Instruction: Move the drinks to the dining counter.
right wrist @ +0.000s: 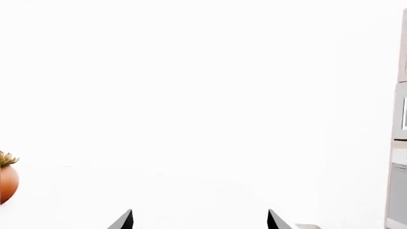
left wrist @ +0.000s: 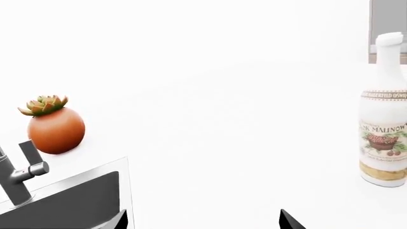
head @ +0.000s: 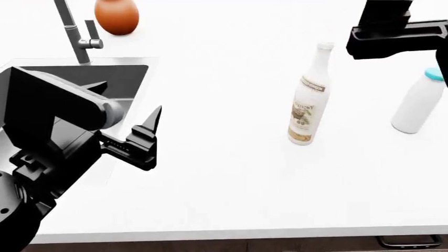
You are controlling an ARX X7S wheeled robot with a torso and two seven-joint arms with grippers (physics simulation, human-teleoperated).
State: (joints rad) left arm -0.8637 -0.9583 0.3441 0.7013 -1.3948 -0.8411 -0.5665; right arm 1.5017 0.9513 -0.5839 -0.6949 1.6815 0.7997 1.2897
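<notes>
The tall cream slim-necked bottle [head: 308,100] with a brown-printed label stands upright on the white dining counter [head: 231,178]. It also shows in the left wrist view [left wrist: 383,129]. The plain white bottle [head: 418,102] with a light-blue cap stands to its right, below my right arm [head: 392,31]. The pale-yellow bottle is out of view. My left gripper [left wrist: 203,222] is open and empty; in the head view [head: 150,131] it hovers by the sink's right edge, well left of the cream bottle. My right gripper [right wrist: 199,222] is open and empty, facing bare white surface.
A steel sink [head: 70,79] with a dark faucet [head: 73,31] is set in the counter at the left. An orange round pot [head: 117,14] with a succulent stands behind it, also in the left wrist view [left wrist: 56,126]. A grey cabinet [right wrist: 399,143] shows at the right wrist view's edge.
</notes>
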